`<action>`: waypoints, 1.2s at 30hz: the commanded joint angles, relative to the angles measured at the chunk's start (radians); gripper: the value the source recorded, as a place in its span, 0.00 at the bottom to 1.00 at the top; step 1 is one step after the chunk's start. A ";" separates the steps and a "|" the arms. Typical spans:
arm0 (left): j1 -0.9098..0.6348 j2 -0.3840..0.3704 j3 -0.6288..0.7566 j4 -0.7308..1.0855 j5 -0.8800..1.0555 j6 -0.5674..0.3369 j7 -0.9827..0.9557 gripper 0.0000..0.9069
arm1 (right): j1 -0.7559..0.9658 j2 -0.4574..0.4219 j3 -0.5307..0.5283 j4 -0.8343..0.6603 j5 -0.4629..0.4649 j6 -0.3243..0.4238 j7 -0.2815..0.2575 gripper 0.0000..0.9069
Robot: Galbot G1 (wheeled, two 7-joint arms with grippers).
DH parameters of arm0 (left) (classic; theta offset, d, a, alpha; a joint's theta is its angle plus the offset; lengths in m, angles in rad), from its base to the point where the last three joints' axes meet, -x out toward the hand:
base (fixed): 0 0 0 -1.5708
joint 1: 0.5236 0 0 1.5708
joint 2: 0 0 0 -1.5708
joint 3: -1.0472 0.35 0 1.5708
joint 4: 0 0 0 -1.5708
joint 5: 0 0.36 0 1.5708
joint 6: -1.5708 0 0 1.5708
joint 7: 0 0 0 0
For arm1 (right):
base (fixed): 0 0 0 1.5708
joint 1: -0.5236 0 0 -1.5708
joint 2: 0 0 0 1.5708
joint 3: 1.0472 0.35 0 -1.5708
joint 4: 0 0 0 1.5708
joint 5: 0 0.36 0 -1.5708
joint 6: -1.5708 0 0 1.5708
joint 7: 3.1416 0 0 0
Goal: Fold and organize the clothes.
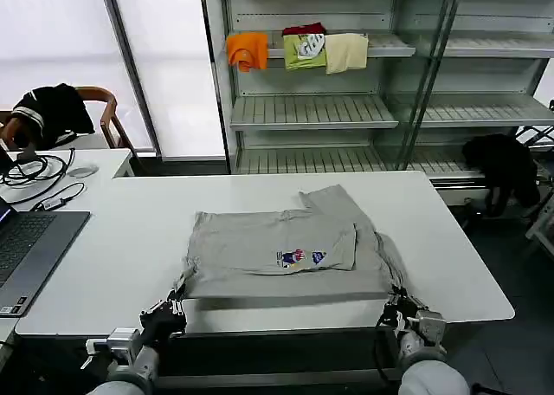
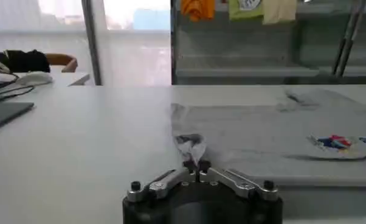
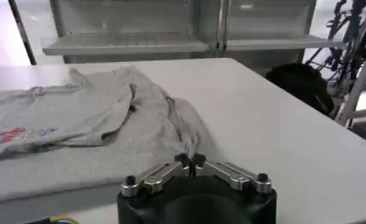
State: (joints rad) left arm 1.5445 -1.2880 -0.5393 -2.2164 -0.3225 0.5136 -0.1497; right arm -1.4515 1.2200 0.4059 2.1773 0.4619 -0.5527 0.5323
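Note:
The light grey T-shirt (image 1: 286,248) lies partly folded on the white table (image 1: 130,239), its small multicoloured print (image 1: 299,257) facing up near the front edge. My left gripper (image 1: 176,307) is shut on the shirt's front left corner, and a pinch of grey fabric (image 2: 192,146) rises between its fingertips (image 2: 196,164). At the front right corner my right gripper (image 1: 396,301) is shut on the shirt as well, with cloth (image 3: 186,137) gathered into its fingertips (image 3: 189,161). Both grippers sit at the table's near edge.
A laptop (image 1: 26,248), cables and a mouse (image 1: 82,171) lie at the table's left. A chair with a black garment (image 1: 52,109) stands behind it. Metal shelves (image 1: 312,109) at the back hold orange, green and cream folded garments (image 1: 299,48). A black garment (image 1: 502,165) hangs at right.

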 commanded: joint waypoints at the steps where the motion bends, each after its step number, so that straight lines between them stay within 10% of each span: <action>1: 0.121 -0.005 -0.009 -0.050 0.017 -0.030 0.008 0.01 | -0.102 0.012 0.000 0.052 -0.021 0.005 0.011 0.00; 4: 0.135 -0.012 -0.007 -0.049 0.030 -0.035 0.007 0.02 | -0.112 0.014 -0.005 0.061 -0.027 0.011 0.018 0.00; 6: 0.146 -0.017 -0.007 -0.050 0.038 -0.035 0.004 0.27 | -0.115 0.011 -0.004 0.065 -0.027 0.014 0.021 0.07; 7: 0.149 -0.017 -0.007 -0.052 0.039 -0.034 0.004 0.73 | -0.116 0.010 -0.004 0.065 -0.027 0.015 0.023 0.79; 8: 0.156 -0.020 -0.008 -0.055 0.042 -0.033 0.004 1.00 | -0.117 0.009 -0.004 0.065 -0.027 0.015 0.025 1.00; 27: 0.110 -0.026 -0.079 -0.123 -0.004 0.008 -0.002 1.00 | -0.113 0.006 0.057 0.151 0.008 0.074 0.092 1.00; 36: -0.079 0.071 -0.116 -0.123 -0.092 0.051 0.030 1.00 | 0.163 -0.001 0.103 0.036 0.008 0.068 -0.039 1.00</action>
State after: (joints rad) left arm 1.6324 -1.2940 -0.6184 -2.3340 -0.3312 0.5271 -0.1431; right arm -1.4706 1.2227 0.4648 2.2662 0.4525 -0.4904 0.5670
